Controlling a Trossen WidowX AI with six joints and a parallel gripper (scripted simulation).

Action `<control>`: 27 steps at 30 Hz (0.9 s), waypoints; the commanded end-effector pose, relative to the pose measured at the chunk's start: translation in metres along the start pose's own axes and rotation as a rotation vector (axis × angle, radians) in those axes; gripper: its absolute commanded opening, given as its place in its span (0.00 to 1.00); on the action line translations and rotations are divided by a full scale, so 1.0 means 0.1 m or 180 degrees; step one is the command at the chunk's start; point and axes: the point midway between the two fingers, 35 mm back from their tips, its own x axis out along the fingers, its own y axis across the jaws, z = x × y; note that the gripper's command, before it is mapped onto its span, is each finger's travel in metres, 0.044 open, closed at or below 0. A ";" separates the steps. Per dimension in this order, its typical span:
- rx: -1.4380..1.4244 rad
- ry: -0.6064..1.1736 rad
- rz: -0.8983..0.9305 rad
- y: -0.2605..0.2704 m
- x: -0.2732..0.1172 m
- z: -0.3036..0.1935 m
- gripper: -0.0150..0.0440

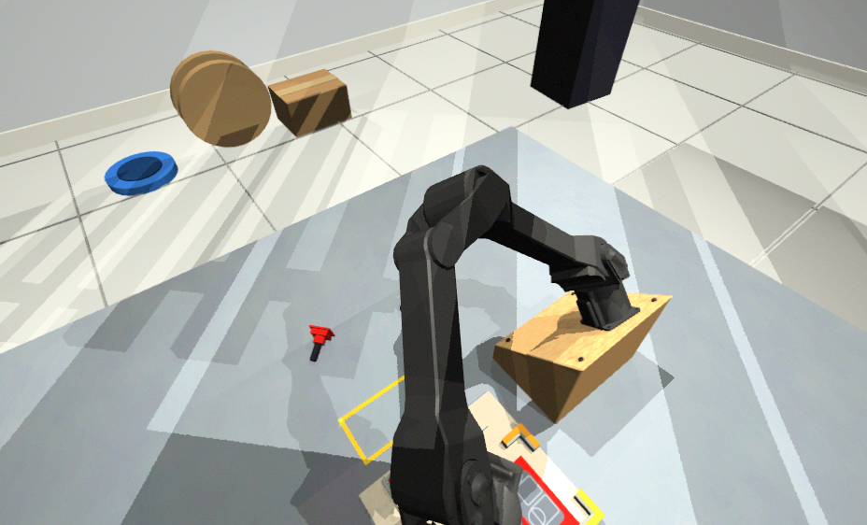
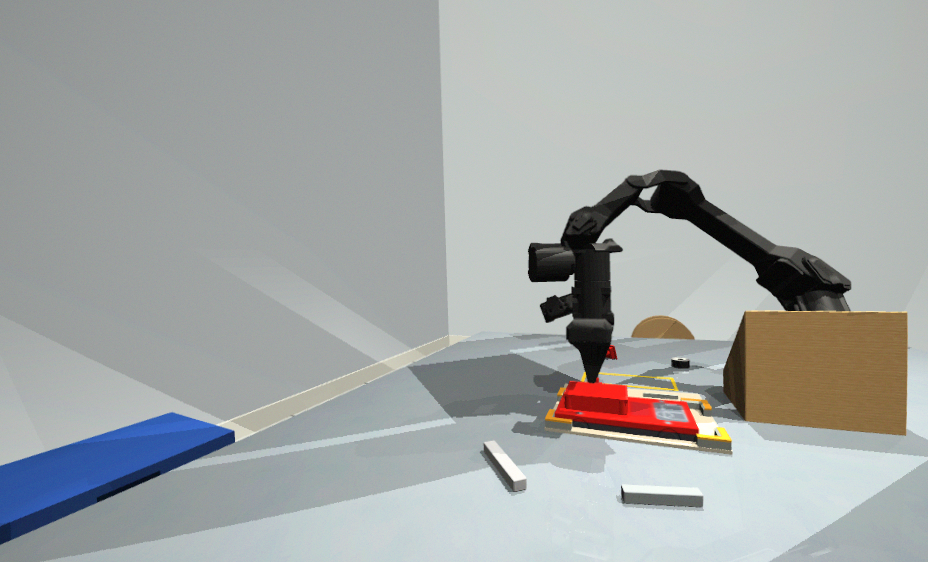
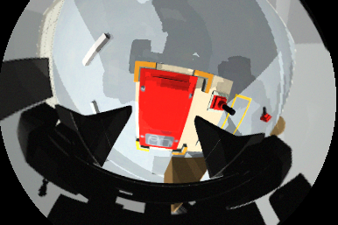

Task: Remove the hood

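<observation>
Black parallel-jaw gripper (image 2: pixel 592 380) (image 3: pixel 164 113) — fingers spread, nothing grasped | red rectangular toy car (image 2: pixel 629 409) (image 3: pixel 164 107) — on cream flat board (image 2: pixel 636 438), beside yellow rectangular outline (image 1: pixel 372 398) (image 2: pixel 629 375) (image 3: pixel 243 97)

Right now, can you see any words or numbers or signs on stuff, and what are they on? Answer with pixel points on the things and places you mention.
No words, brands or numbers can be read anywhere.
The red toy car (image 2: pixel 595 399) (image 3: pixel 164 102) has pale line markings on a grey patch (image 1: pixel 543 497) (image 2: pixel 671 411) (image 3: pixel 158 140); they look like a drawing, and I can't read any letters in them.
The yellow outline (image 1: pixel 340 421) (image 2: pixel 639 375) (image 3: pixel 243 97) on the table is a marked area with no writing I can see.
</observation>
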 end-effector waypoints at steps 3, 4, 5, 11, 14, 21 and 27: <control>-0.0031 0.0013 -0.0028 0.00 0.09 -0.02 1.00; -0.0031 0.0013 -0.0028 0.00 0.09 -0.02 1.00; -0.0031 0.0013 -0.0028 0.00 0.10 -0.03 1.00; -0.0031 0.0013 -0.0030 -0.01 0.15 -0.03 1.00; -0.0031 0.0013 -0.0031 -0.01 0.18 -0.03 1.00; -0.0031 0.0014 -0.0032 -0.01 0.22 -0.04 1.00; -0.0031 0.0014 -0.0032 -0.01 0.23 -0.04 1.00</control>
